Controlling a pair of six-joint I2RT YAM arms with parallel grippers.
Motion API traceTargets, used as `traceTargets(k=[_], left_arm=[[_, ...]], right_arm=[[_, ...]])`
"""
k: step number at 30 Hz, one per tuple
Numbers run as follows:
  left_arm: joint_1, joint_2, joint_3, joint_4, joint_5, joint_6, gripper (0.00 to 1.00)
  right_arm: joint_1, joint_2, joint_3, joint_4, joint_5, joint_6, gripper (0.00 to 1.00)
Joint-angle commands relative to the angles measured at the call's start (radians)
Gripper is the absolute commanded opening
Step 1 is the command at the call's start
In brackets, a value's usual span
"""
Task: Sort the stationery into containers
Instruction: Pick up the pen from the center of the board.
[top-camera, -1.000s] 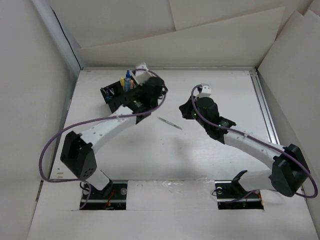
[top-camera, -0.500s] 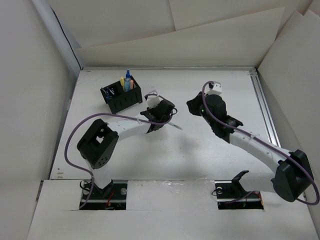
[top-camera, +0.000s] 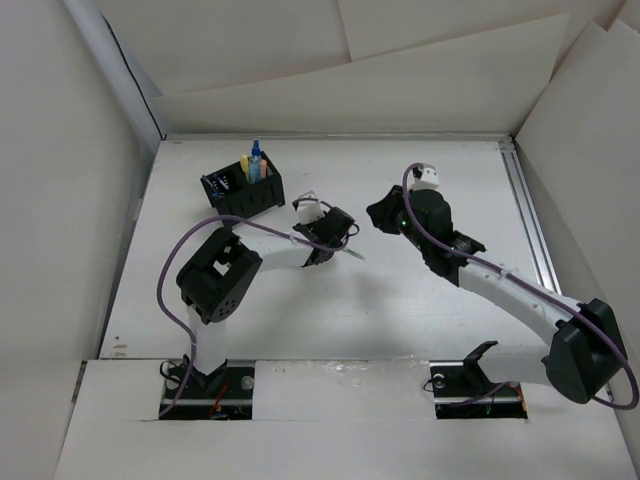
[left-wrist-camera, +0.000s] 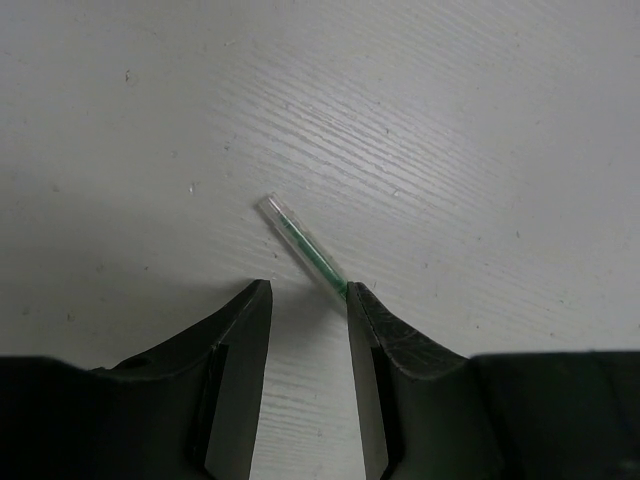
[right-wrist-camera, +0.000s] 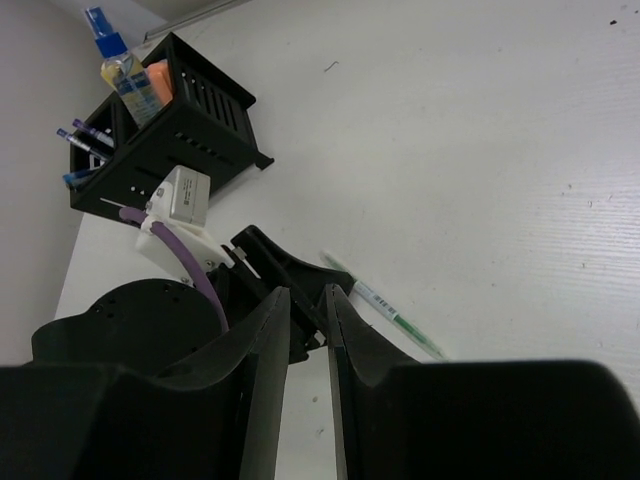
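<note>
A clear pen with green ink (left-wrist-camera: 303, 249) lies loose on the white table; it also shows in the top view (top-camera: 347, 251) and the right wrist view (right-wrist-camera: 385, 303). My left gripper (left-wrist-camera: 308, 292) is open and low over the table, and the pen's near end touches its right fingertip (left-wrist-camera: 352, 292). The gripper shows in the top view (top-camera: 328, 236). My right gripper (right-wrist-camera: 308, 298) is empty, its jaws a narrow gap apart, hovering to the right of the pen (top-camera: 383, 214). The black organiser (top-camera: 246, 193) holds a blue-capped tube (right-wrist-camera: 112, 48), an orange item (right-wrist-camera: 158, 80) and dark pens (right-wrist-camera: 85, 138).
White cardboard walls stand around the table. A metal rail (top-camera: 530, 225) runs along the right edge. The left arm's elbow (top-camera: 218, 275) is folded back over the near left part of the table.
My left gripper has pulled back from the organiser and come down to the loose pen, with its arm folding in. My right gripper has shifted slightly right and back.
</note>
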Motion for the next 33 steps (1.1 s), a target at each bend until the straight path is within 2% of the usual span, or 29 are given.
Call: traceTargets(k=[1, 20, 32, 33], left_arm=[[0.002, 0.009, 0.044, -0.001, -0.039, -0.035, 0.33], [0.042, 0.092, 0.093, 0.000, -0.065, -0.046, 0.33], [0.042, 0.110, 0.102, -0.020, -0.085, -0.028, 0.17], [0.042, 0.110, 0.102, -0.020, -0.094, -0.017, 0.11]], right_arm=[[-0.002, -0.014, 0.006, 0.022, -0.015, -0.001, 0.27], [-0.002, -0.014, 0.006, 0.031, -0.025, -0.010, 0.29], [-0.002, -0.014, 0.006, 0.031, -0.025, -0.010, 0.30], [-0.002, -0.014, 0.006, 0.031, -0.025, -0.010, 0.30]])
